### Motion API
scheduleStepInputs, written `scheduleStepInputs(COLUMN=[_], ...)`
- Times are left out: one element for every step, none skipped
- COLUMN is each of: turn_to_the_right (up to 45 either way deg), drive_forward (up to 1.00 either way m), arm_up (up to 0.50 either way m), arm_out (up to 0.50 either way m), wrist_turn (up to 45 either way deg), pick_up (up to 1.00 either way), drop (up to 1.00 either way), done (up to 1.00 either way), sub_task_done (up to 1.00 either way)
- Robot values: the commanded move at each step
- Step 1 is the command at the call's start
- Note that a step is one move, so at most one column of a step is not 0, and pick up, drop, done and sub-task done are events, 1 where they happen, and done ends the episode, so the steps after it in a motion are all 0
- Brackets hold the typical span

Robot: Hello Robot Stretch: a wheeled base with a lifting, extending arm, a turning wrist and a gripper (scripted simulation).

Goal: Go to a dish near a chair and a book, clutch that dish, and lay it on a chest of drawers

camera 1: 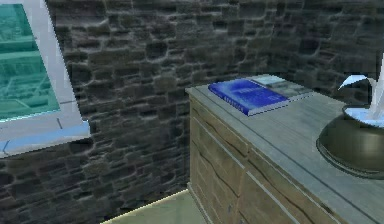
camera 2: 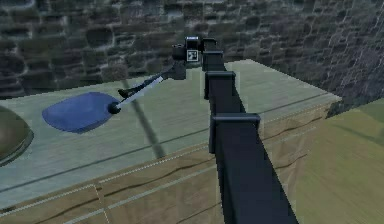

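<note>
Farthest beyond the gripper (camera 2: 121,97), at the arm side view's left edge, a dark round vessel (camera 2: 8,132) stood on the chest of drawers (camera 2: 285,95), so you had little spare room on that side. Closer in, the blue dish (camera 2: 78,111) lay flat on the wooden top with its rim right at the gripper's tips; since it rested on the surface there, you could not tell whether the gripper held it or anything else, and the fingers (camera 2: 145,87) gave no sign either way. If a finger was caught on that rim, drawing the arm (camera 2: 235,140) back would likely have dragged the dish along the top, while reaching farther out could have shoved it toward the wall. Behind the gripper, back along the arm, the top ended at its near edge, and a dragged dish might well have gone over it
</note>
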Motion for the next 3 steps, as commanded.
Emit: scheduleStepInputs(turn_to_the_right=[0.0,0.0,0.0], drive_forward=[0.00,0.00,0.00], arm_up=[0.00,0.00,0.00], arm_out=[0.00,-0.10,0.00], wrist_turn=[0.0,0.0,0.0], pick_up=[0.00,0.00,0.00], drop=[1.00,0.00,0.00], done=[0.00,0.00,1.00], sub_task_done=[0.00,0.00,0.00])
